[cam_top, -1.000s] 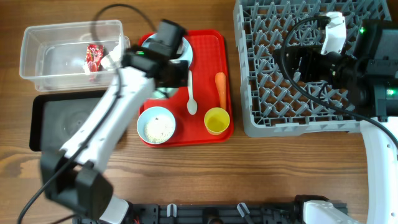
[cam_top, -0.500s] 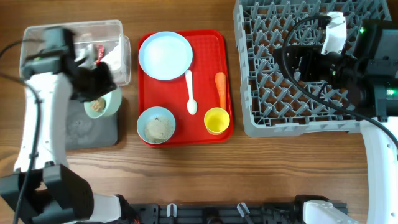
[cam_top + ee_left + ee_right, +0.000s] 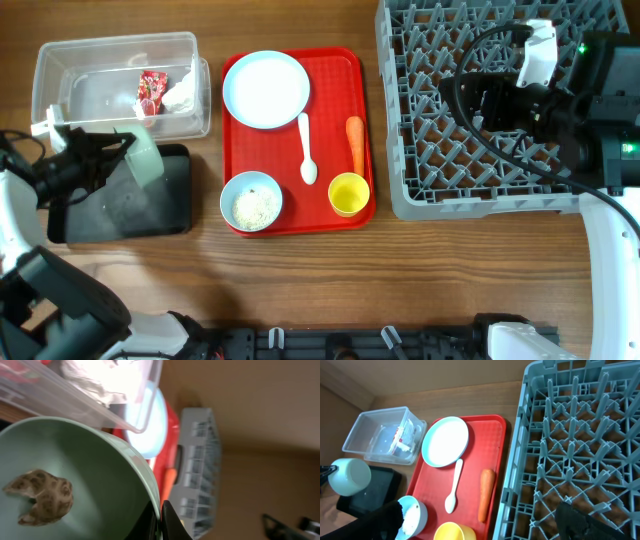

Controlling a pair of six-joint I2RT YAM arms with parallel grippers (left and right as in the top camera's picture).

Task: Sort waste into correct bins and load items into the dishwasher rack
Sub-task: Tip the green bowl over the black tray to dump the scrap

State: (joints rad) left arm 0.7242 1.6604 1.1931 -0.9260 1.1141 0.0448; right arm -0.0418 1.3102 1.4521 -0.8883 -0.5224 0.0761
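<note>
The left hand [image 3: 122, 162] was clenched on the rim of a mint bowl [image 3: 146, 160], holding it tipped on its side above the far part of the black tray [image 3: 170, 215] at the left edge of the worktop. The bowl hung just beside the near wall of the clear tub [image 3: 60, 70] in the far-left corner. In the wrist view a brown food lump [image 3: 42, 497] sat on the bowl's inner wall.

The step looked like emptying that lump into the black tray. Doing it well would likely mean rolling the wrist further and keeping the rim over the tray's middle, clear of the tub. A small shake might be needed if the lump stuck. The grip on the rim had to stay firm throughout.

The right hand [image 3: 490, 103] hung released and empty over the rack [image 3: 430, 150] in the far-right corner.

There were two bowls: the held one and a second [image 3: 252, 200] with rice [image 3: 255, 208] on the red tray [image 3: 340, 70] mid-worktop. That tray also carried one plate [image 3: 265, 88], one spoon [image 3: 307, 150], one carrot [image 3: 355, 143] and one yellow cup [image 3: 348, 193]. One wrapper [image 3: 150, 88] and one tissue [image 3: 180, 93] lay in the tub. There were two bins and one rack.
</note>
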